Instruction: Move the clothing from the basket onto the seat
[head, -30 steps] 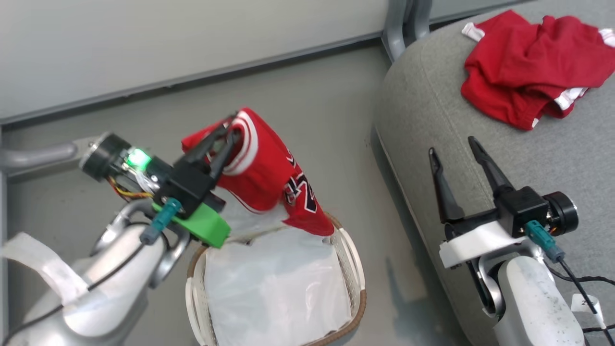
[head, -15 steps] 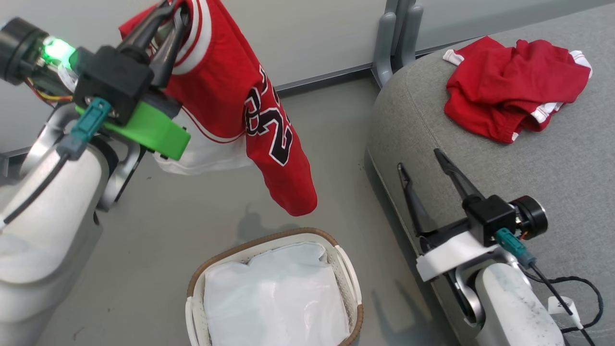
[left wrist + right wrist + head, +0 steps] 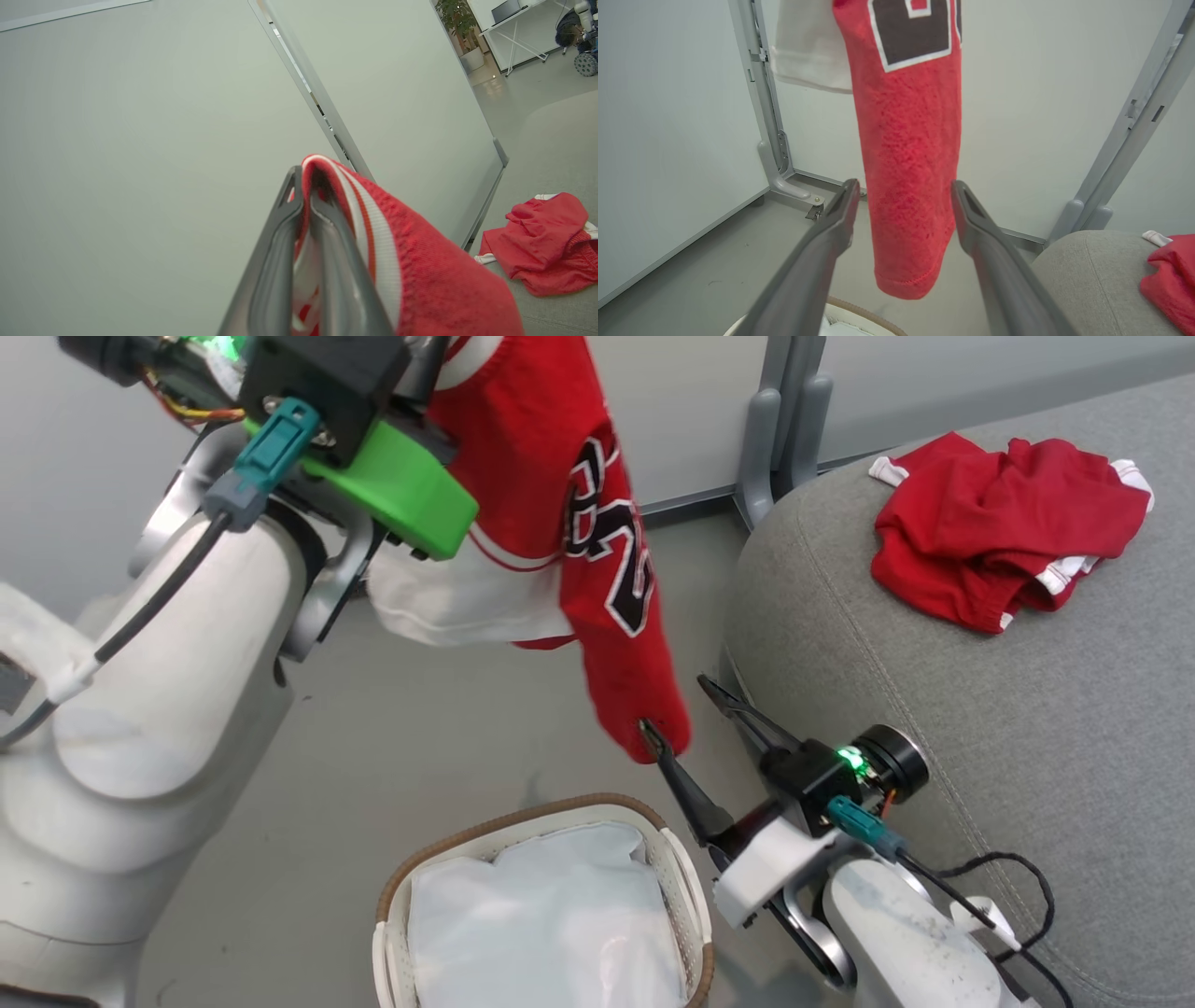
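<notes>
Red jersey (image 3: 906, 116), hem between right gripper (image 3: 904, 183) fingers

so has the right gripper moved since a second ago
Yes: the right gripper has swung left off the seat edge, open around the jersey hem.

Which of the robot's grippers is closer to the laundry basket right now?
Right. The right gripper hovers open just above the basket's far rim, at the hanging jersey's hem; the left gripper is high above it, shut on the jersey.
</notes>
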Robot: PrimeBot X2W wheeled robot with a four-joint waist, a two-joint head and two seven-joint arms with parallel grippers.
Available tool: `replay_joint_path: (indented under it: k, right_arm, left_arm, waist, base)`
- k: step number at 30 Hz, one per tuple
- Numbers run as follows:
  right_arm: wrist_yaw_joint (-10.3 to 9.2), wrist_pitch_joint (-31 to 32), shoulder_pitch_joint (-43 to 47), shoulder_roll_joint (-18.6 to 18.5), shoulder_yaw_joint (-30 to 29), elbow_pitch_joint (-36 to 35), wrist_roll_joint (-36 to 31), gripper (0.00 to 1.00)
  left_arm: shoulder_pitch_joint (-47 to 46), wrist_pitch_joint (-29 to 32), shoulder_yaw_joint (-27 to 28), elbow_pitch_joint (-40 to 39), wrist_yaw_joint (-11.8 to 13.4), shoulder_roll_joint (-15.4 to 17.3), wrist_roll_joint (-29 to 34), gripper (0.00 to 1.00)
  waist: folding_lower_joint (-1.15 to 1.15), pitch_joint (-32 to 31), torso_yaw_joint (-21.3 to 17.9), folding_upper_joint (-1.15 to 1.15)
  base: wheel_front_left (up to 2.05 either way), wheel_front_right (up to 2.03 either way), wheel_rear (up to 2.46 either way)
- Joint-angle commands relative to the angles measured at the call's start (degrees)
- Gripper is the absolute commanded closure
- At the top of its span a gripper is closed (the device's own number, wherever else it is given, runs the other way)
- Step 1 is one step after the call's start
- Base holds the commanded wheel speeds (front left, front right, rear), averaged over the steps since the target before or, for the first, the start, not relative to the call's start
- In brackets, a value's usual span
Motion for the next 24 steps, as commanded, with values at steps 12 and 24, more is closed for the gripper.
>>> replay_joint_path:
  k: [12,24]
  right_arm:
    - [-0.08,-0.01,-6.42,-0.23,-4.51,5.14,1.37,0.00]
    - [-0.08,-0.01,-10.51,-0.22,-9.58,8.60,-2.56,0.77]
  left_arm:
    - [-3.30,1.02,-4.47,0.86,-1.61,-6.56,-1.24,1.00]
    - [-0.09,0.45,-6.43,-3.25,-1.49,-6.57,-2.06,1.00]
  waist:
    - [0.00,-3.41,4.13,0.00]
    - [0.00,-3.86,6.47,0.00]
  base:
    - [0.00,0.00,0.00]
    - [0.00,0.00,0.00]
